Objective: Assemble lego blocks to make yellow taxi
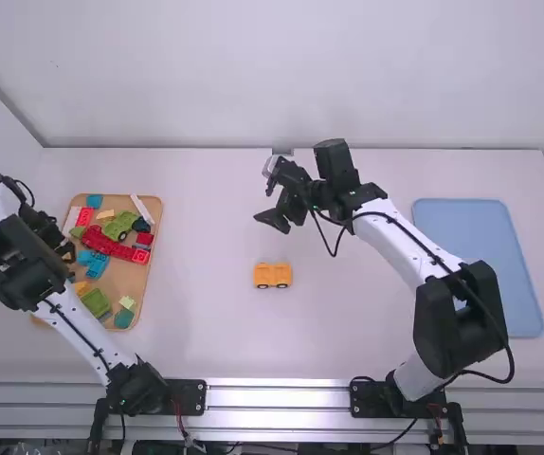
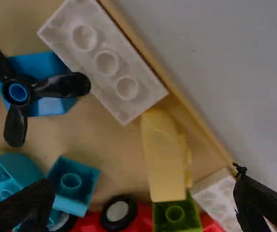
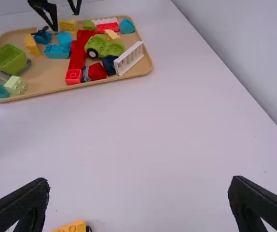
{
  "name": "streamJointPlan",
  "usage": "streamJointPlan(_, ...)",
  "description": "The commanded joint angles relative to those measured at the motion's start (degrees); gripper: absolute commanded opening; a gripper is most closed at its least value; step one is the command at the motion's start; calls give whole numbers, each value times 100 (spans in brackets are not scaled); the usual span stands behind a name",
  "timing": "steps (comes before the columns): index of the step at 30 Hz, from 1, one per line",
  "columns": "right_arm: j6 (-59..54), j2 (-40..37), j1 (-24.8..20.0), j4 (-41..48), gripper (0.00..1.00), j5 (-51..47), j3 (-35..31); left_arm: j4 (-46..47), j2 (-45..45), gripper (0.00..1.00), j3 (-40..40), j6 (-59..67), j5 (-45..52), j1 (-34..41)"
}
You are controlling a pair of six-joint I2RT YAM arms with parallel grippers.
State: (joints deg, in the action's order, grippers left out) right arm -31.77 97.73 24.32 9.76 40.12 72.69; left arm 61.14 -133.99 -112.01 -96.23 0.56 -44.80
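Note:
Near the middle of the table, the yellow car-like block piece (image 1: 273, 275) rests on its wheels; part of this yellow piece (image 3: 71, 227) shows low in the right wrist view. My right gripper (image 1: 274, 220) is above and beyond it, and its fingers stand wide apart in the right wrist view, the gripper (image 3: 138, 205) holding nothing. Over the far-left part of the tray is my left gripper (image 1: 66, 254). In the left wrist view the open left gripper (image 2: 145, 205) is above a pale yellow block (image 2: 162, 154) and a green block (image 2: 175, 215), with nothing between its fingers.
The wooden tray (image 1: 151, 284) at the left holds many loose blocks, including a red one (image 1: 106, 245), a green car (image 1: 118, 226) and a white fence (image 1: 142, 209). A blue tray (image 1: 480, 261) lies at the right, beyond the right arm.

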Motion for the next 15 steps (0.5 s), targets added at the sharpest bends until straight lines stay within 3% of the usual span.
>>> streamJointPlan(1,-11,-151,11,-17,99,55,186,-39,-92,98,162,-22,273,-20)
streamJointPlan(11,-17,-151,9,-39,98,52,186,13,-92,89,323,-42,151,-22)
streamJointPlan(12,-15,-151,9,-37,99,52,186,28,-92,81,332,-44,133,-20)
streamJointPlan(14,-15,-151,9,-35,99,52,186,79,-92,82,332,-39,133,-20)
streamJointPlan(15,-15,-151,9,-35,99,52,186,109,-92,77,332,-42,107,-20)
